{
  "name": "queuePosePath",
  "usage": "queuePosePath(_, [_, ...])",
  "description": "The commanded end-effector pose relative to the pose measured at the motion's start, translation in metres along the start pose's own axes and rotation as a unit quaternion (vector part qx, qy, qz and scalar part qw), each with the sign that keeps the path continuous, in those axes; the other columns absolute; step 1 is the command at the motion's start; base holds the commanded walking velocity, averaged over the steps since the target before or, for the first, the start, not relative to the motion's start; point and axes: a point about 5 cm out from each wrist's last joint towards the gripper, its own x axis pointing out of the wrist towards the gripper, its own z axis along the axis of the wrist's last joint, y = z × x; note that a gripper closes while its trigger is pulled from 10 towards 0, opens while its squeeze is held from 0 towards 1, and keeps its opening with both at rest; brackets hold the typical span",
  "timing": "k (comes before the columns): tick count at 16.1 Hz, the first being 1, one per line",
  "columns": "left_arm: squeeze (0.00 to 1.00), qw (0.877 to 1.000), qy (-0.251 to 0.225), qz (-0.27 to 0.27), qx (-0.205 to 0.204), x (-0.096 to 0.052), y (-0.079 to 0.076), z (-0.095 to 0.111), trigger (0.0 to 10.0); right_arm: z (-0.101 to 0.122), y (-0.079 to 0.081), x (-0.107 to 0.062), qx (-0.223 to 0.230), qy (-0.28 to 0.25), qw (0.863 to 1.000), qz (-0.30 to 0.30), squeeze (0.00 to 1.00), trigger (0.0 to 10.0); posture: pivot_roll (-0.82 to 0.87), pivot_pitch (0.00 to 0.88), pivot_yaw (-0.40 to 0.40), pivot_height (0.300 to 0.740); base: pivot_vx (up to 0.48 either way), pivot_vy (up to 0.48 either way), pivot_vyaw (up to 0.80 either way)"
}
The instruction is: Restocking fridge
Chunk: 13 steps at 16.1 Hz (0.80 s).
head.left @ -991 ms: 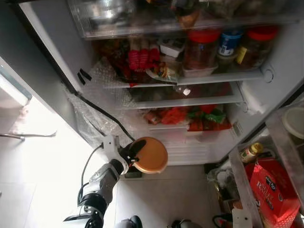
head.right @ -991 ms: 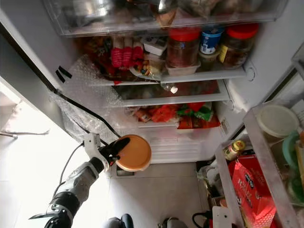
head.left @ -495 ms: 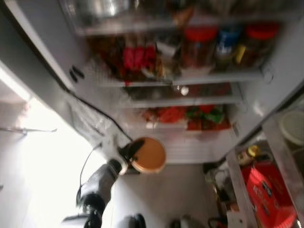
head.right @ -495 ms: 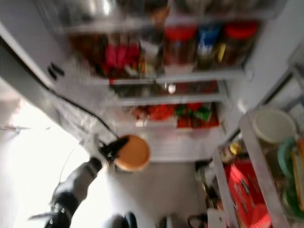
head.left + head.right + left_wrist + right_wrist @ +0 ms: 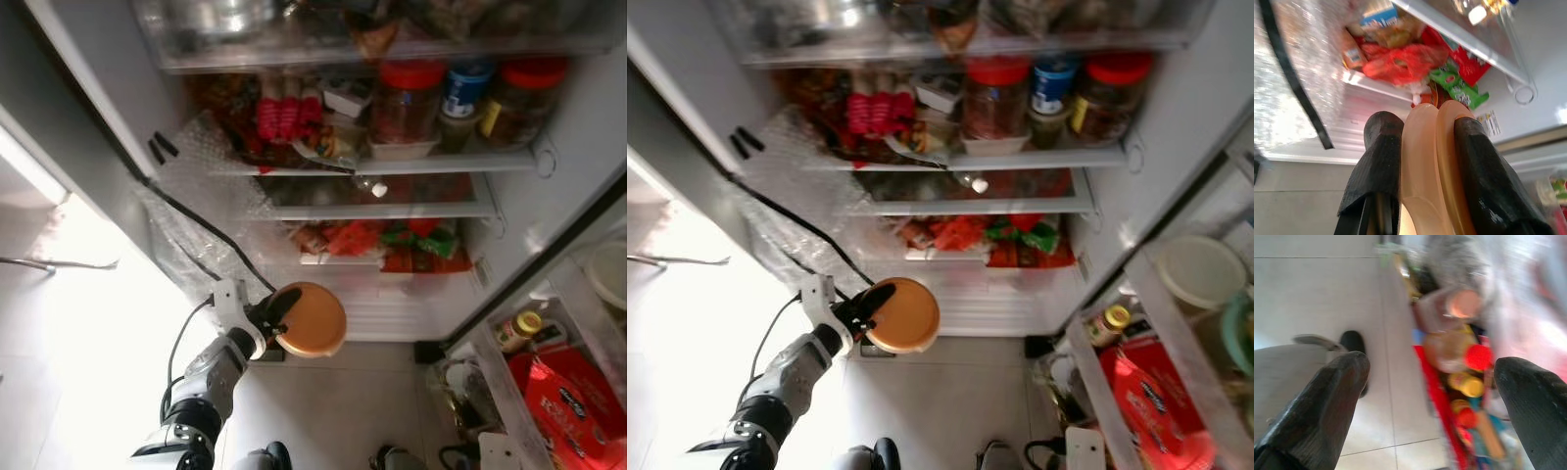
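Fridge (image 5: 118, 117) stands open, its shelves crowded. On its upper shelf (image 5: 392, 164) sit two jars with red lids (image 5: 409, 98), dark contents inside, and between them a tub with a blue lid (image 5: 460, 90) whose label is too small to read. Left of the jars on that shelf lie red packets (image 5: 286, 116). On the lower shelf, red and green bags (image 5: 411, 243) are piled; their print cannot be read. The fridge's door rack (image 5: 549, 392), low on the right, holds a red box (image 5: 578, 401) with white lettering, not legible, and a small bottle with a yellow cap (image 5: 517, 329). A black cable (image 5: 211, 235) runs down the fridge's left wall over bubble wrap.

Just below the lower shelf, in front of the fridge, the left gripper (image 5: 279, 323) pinches a round orange lidded container by its rim, fingers (image 5: 1376, 166) closed tight on both faces.

The right gripper (image 5: 1430, 396) hangs over the tiled floor beside the door rack, fingers spread wide and holding nothing.
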Motion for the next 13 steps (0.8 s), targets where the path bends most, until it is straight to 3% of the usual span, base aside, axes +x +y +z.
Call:
queuePosePath(1, [0.00, 1.000, 0.001, -0.002, -0.012, -0.003, 0.002, -0.003, 10.0, -0.010, 0.003, -0.003, 0.006, 0.018, 1.000, 0.009, 0.00, 10.0, -0.08, 0.212, 0.074, 0.740, 0.000, 0.000, 0.00])
queuePosePath(5, [0.00, 0.999, -0.021, 0.003, -0.035, -0.002, 0.001, 0.001, 10.0, -0.015, 0.018, -0.006, 0.029, 0.035, 0.997, 0.057, 0.00, 10.0, -0.08, 0.212, 0.073, 0.740, 0.000, 0.000, 0.00])
queuePosePath(13, [0.00, 0.999, -0.023, 0.000, -0.032, -0.001, 0.000, 0.002, 10.0, -0.016, 0.022, -0.007, 0.035, 0.039, 0.995, 0.081, 0.00, 10.0, -0.08, 0.212, 0.073, 0.740, 0.000, 0.000, 0.00])
